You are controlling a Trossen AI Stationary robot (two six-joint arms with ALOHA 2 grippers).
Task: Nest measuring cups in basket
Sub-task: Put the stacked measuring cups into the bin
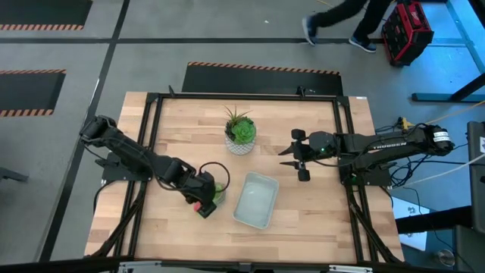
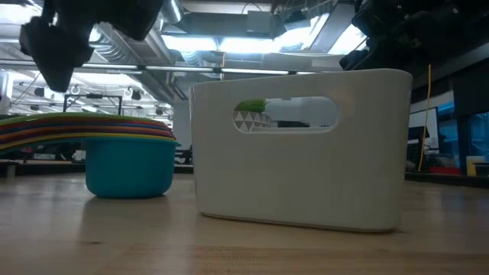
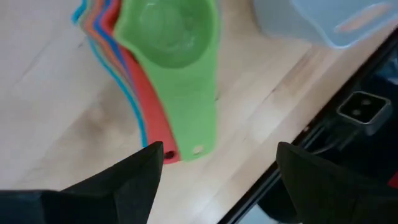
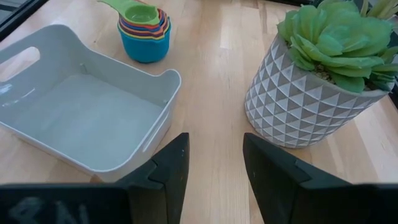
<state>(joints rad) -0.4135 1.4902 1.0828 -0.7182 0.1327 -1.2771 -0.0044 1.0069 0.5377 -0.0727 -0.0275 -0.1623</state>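
The measuring cups (image 3: 168, 37) sit nested in one stack on the table, green on top and the teal cup (image 2: 128, 169) at the bottom, with their handles fanned out together. The stack (image 1: 218, 190) stands just left of the pale basket (image 1: 255, 199), which rests flat on the table. My left gripper (image 3: 217, 180) is open and hovers above the free ends of the handles (image 3: 189, 146), one finger on either side, touching nothing; the low view shows it (image 2: 57, 46) raised over them. My right gripper (image 1: 298, 155) is open, held high right of the plant, and faces the basket (image 4: 81, 118) and cups (image 4: 144, 31).
A white patterned pot with a green plant (image 1: 240, 133) stands at the table's far middle, close in front of my right gripper (image 4: 214, 162). The black frame rail (image 3: 367, 112) runs along the near edge. A person (image 1: 341, 23) walks on the floor beyond the table.
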